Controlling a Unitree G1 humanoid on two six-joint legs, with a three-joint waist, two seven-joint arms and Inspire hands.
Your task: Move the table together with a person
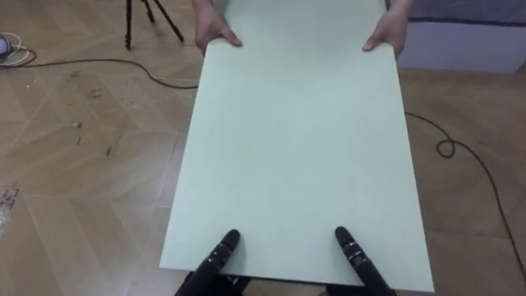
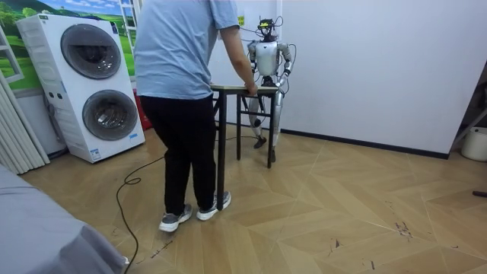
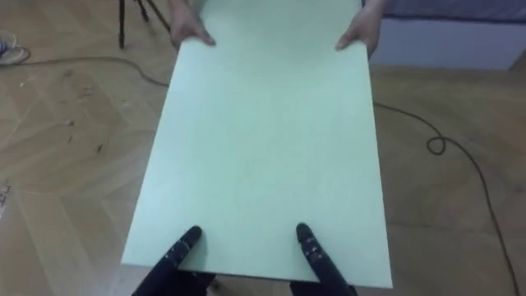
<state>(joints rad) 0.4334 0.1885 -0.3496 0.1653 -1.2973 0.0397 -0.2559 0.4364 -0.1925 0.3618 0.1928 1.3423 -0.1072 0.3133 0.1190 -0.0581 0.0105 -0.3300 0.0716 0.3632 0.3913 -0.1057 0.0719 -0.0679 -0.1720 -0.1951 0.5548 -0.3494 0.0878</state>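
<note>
The pale green worktop (image 1: pixel 296 148) is strung between the two of them. A person (image 2: pixel 179 76) holds the far short edge, with one person's hand (image 1: pixel 215 33) at 11 o'clock and the other person's hand (image 1: pixel 388 34) at 1. The robot stands at the near end, by the white wall (image 2: pixel 380 61).

Biggest worry imo is pace. If the person steps off quicker than the robot can walk, the near edge could slide away from the robot and that end drops. Second is the black cable (image 1: pixel 460 156) looping over the wooden floor (image 1: pixel 82 181) at 3 o'clock of the top, plus a tripod (image 1: pixel 152 16) out at 10, both easy to snag with a table leg or a foot.

The left robot hand (image 1: pixel 220 253) meets the near edge at 7 o'clock and the right robot hand (image 1: pixel 355 253) at 5. Each has a dark tip lying on top and the rest tucked beneath, so I can't tell whether either is really clamped.
</note>
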